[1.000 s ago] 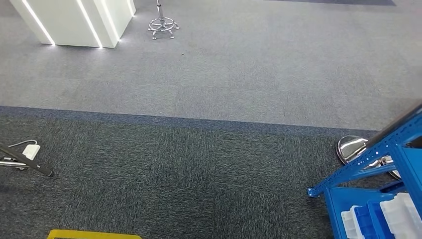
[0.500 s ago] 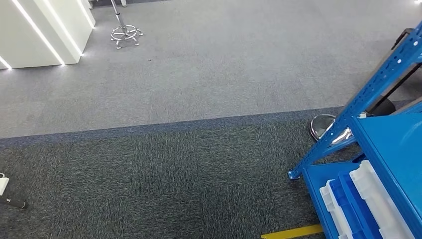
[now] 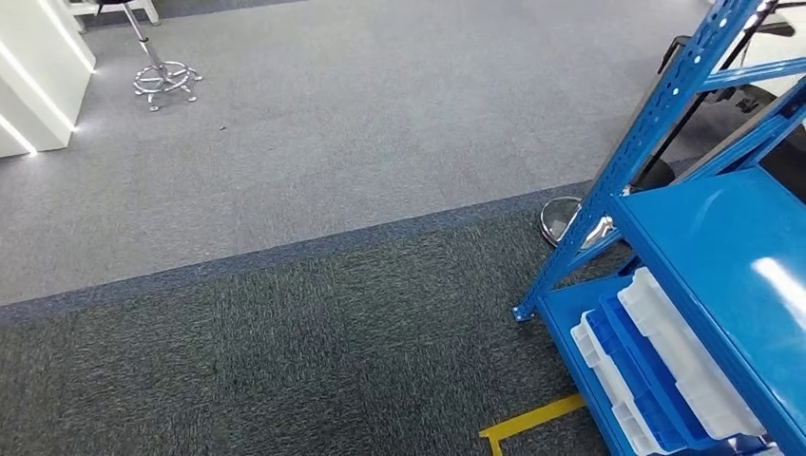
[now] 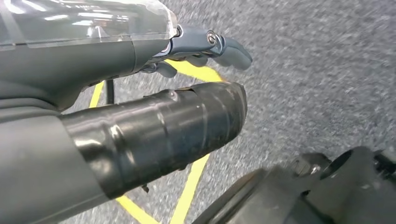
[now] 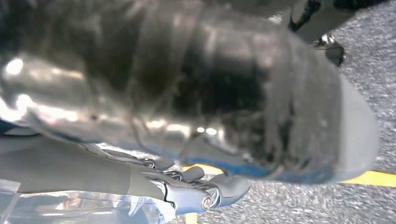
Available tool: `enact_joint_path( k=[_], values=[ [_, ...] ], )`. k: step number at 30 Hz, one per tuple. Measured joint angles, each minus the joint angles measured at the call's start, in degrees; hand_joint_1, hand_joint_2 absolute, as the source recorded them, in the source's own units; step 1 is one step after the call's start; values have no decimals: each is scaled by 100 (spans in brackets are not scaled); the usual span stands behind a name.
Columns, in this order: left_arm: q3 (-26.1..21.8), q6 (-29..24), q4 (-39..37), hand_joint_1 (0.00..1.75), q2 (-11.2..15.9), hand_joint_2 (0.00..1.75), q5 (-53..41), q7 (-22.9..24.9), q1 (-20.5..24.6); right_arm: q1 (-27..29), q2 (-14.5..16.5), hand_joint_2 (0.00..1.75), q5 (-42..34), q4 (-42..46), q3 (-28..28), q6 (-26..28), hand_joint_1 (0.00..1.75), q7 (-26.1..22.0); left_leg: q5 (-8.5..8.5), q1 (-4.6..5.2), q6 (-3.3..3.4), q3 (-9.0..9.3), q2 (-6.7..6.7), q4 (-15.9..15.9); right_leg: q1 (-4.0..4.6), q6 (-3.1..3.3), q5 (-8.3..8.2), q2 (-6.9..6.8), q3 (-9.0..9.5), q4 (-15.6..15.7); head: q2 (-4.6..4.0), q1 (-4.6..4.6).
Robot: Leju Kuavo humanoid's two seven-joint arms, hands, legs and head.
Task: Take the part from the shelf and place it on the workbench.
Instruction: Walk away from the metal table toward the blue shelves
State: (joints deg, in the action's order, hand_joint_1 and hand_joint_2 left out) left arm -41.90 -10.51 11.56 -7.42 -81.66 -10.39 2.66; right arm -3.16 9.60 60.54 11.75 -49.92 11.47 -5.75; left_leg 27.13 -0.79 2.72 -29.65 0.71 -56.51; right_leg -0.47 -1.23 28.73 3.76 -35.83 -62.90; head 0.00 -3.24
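Observation:
A blue metal shelf (image 3: 722,256) stands at the right of the head view, its upper level bare and glossy. On its lowest level lie white trays (image 3: 684,351) and a blue tray (image 3: 637,380) side by side; I cannot make out a separate part among them. My left hand (image 4: 140,84) hangs over grey carpet, its fingers (image 4: 224,46) apart from the thumb and holding nothing. My right hand (image 5: 187,116) also hangs near the floor, with its fingers (image 5: 210,189) loosely extended and nothing in them.
A yellow tape line (image 3: 532,418) marks the dark carpet just in front of the shelf. A chrome disc base (image 3: 561,220) sits behind the shelf's corner post. Far left stand a chrome stool base (image 3: 163,78) and a white lit counter (image 3: 28,85).
The whole picture has swung: the camera has turned to the right, so the shelf now takes up much more of the right side and the counter and stool have slid left.

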Motion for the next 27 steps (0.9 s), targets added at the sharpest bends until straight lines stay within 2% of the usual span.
enact_joint_path(
  k=[1, 2, 3, 4, 5, 6, 8, 9, 10, 12, 13, 14, 16, 17, 18, 19, 20, 21, 22, 24, 25, 26, 27],
  values=[
    [-1, 14, 0, 0, 1, 0, 0, -7, -11, -6, 0, 0, 9, -1, 1, -2, 0, -7, -5, 15, 20, -4, -75, 9, 6, -14, 199, -161, -168, -343, 0, -8],
    [-1, 22, 0, 0, 1, 0, 0, -7, -22, -11, 0, 0, 18, -1, 3, -3, 0, -14, -4, 24, 32, -10, -159, 8, -5, -33, 378, -249, -351, -722, 0, -13],
    [-2, 26, 0, 0, 1, 0, 0, -3, -29, -11, 0, 0, 27, -2, 8, -4, 0, -21, 3, 30, 32, -15, -242, 5, -20, -54, 474, -290, -484, -1008, 0, -13],
    [-2, 26, 0, 0, 1, 0, 0, 2, -35, -7, 0, 0, 37, -3, 14, -4, 0, -24, 12, 32, 28, -16, -320, 1, -39, -74, 465, -313, -525, -1112, 0, -13],
    [-2, 26, 0, 0, -1, 0, 0, 5, -34, 0, 0, 0, 45, -3, 20, -4, 0, -26, 23, 31, 17, -12, -391, -4, -59, -90, 357, -339, -457, -1004, 0, -14],
    [-2, 26, 0, 0, -2, 0, 0, 16, -30, 5, 0, 0, 55, -4, 25, -4, 0, -26, 39, 27, 0, -2, -456, -11, -74, -98, 175, -395, -272, -674, 0, -14],
    [-2, 24, 0, 0, -4, 0, 0, 52, -26, 1, 0, 0, 68, -4, 30, -11, 0, -26, 88, 39, -61, 28, -566, -38, -69, -71, -114, -659, 152, 111, 0, -12],
    [-2, 23, 0, 0, -4, 0, 0, 74, -25, -6, 0, 0, 72, -4, 32, -15, 0, -26, 115, 49, -99, 43, -615, -50, -54, -43, -178, -751, 283, 353, 0, -9],
    [-2, 20, 0, 0, -3, 0, 0, 88, -20, -11, 0, 0, 74, -4, 33, -19, 0, -26, 136, 62, -137, 63, -658, -59, -35, -13, -183, -800, 326, 446, 0, -7],
    [-2, 14, 0, 0, -2, 0, 0, 98, 7, -7, -1, 0, 76, -4, 34, -21, 0, -26, 160, 62, -203, 111, -751, -55, -17, 48, -188, -683, 318, 446, 0, -2],
    [-2, 9, 0, 0, -2, 0, 0, 98, 20, -5, 0, 0, 78, -4, 34, -20, 0, -25, 200, 48, -237, 122, -704, -86, -25, 83, -202, -624, 321, 464, 0, -2],
    [-2, 4, 0, 0, -2, 0, 0, 97, 26, -7, 1, 0, 79, -4, 34, -19, 0, -22, 294, 29, -266, 84, -589, -201, -37, 127, -219, -560, 326, 485, 0, 0],
    [-2, -6, -1, 0, -3, 0, 0, 94, 17, -20, 3, 0, 83, -4, 36, -18, 0, -16, 649, -3, -312, -173, -265, -779, -55, 193, -246, -433, 328, 511, 0, 4],
    [-2, -9, -1, 0, -4, 0, 0, 93, 5, -24, 3, 0, 84, -4, 36, -18, 0, -13, 845, -7, -324, -373, -175, -1195, -49, 211, -249, -362, 321, 508, 0, 7],
    [-1, -9, -2, 0, -5, 0, 0, 93, -8, -25, 4, 0, 85, -4, 37, -19, 0, -11, 979, -8, -332, -556, -140, -1561, -42, 218, -250, -287, 316, 504, 0, 6],
    [-1, -9, -2, 0, -5, 0, 0, 93, -21, -22, 4, 0, 87, -5, 37, -20, 0, -10, 1014, -8, -335, -681, -127, -1787, -34, 222, -250, -207, 314, 496, 0, 6],
    [0, -9, -2, 0, -6, 0, 0, 94, -32, -17, 4, 0, 91, -6, 38, -21, 0, -10, 937, -8, -332, -718, -123, -1814, -31, 222, -249, -126, 313, 485, 0, 6],
    [0, -9, -2, 0, -6, 0, 0, 94, -36, -12, 4, 0, 98, -7, 39, -24, 0, -9, 755, -9, -323, -648, -115, -1612, -31, 219, -245, -47, 313, 470, 0, 6],
    [0, -10, -1, 0, -6, 0, 0, 94, -35, -8, 4, 0, 108, -8, 41, -28, 0, -9, 511, -13, -312, -501, -75, -1247, -33, 211, -239, 29, 313, 453, 0, 7],
    [-1, -11, -1, 0, -5, 0, 0, 92, -27, -9, 5, 0, 133, -9, 53, -45, 0, -9, 187, -25, -283, -183, 168, -492, -37, 172, -226, 159, 295, 412, 0, 6],
    [-1, -14, -2, 0, -5, 0, 0, 91, -23, -13, 5, 0, 144, -9, 63, -51, 0, -9, 127, -26, -269, -99, 274, -280, -39, 138, -229, 216, 275, 400, 0, 4],
    [-1, -16, -2, 0, -5, 0, 0, 88, -20, -15, 6, 0, 151, -10, 72, -49, 0, -9, 132, -18, -252, -68, 334, -200, -42, 100, -240, 266, 255, 398, 0, 3],
    [-1, -19, -2, 0, -5, 0, 0, 85, -16, -12, 12, 0, 155, -11, 78, -33, 0, -9, 120, -2, -233, -71, 302, -186, -41, 57, -257, 319, 235, 404, 0, 2]
  ],
)
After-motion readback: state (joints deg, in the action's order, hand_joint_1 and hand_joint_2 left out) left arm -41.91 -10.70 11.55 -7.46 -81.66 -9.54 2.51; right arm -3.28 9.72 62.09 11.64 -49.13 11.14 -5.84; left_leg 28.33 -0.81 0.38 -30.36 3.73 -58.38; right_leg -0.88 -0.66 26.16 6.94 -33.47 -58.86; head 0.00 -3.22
